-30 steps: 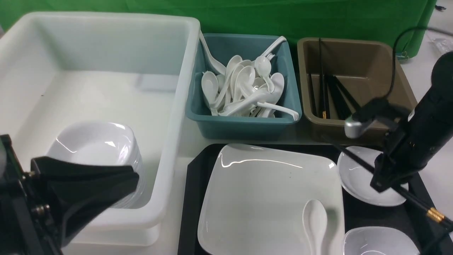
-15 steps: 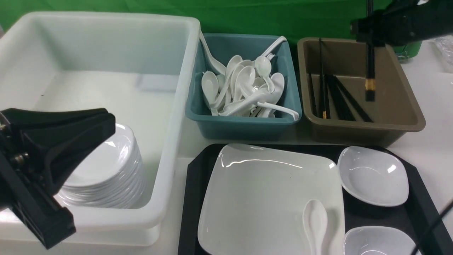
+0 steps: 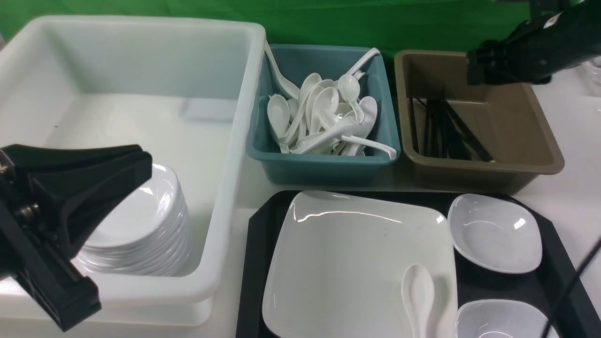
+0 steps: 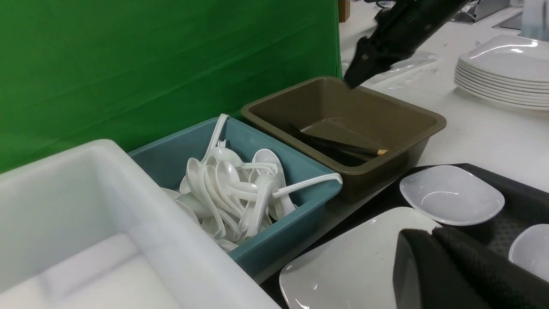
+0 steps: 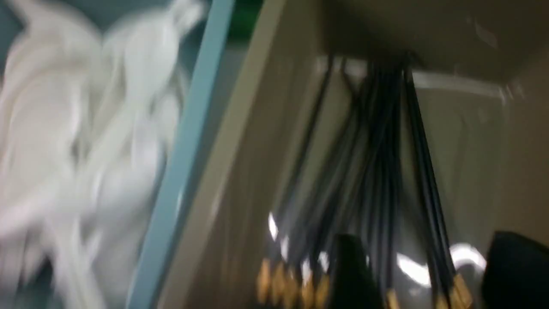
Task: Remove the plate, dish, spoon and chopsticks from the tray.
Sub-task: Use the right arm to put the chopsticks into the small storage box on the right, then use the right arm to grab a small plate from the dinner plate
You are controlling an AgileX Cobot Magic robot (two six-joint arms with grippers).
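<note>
The black tray (image 3: 253,263) holds the large white plate (image 3: 347,263), and the white spoon (image 3: 419,293) lies on the plate's near right part. A small white dish (image 3: 493,232) sits at the tray's far right, and a second dish (image 3: 502,319) sits nearer. The black chopsticks (image 3: 446,134) lie among several others in the brown bin (image 3: 516,122). My right gripper (image 3: 472,70) hovers over that bin, its fingers (image 5: 351,270) wide apart and holding nothing. My left gripper (image 3: 145,164) is shut and empty, in front of the white tub. In the left wrist view its fingertips (image 4: 433,234) hide part of the plate (image 4: 343,266).
A big white tub (image 3: 141,56) at the left holds a stack of small white dishes (image 3: 141,234). A teal bin (image 3: 324,164) full of white spoons stands between the tub and the brown bin. A stack of white plates (image 4: 506,68) sits far right on the table.
My right gripper lifted the chopsticks from the tray, carried them over the brown bin and opened. They now lie in the bin. The left gripper rose a little earlier, then stayed still.
</note>
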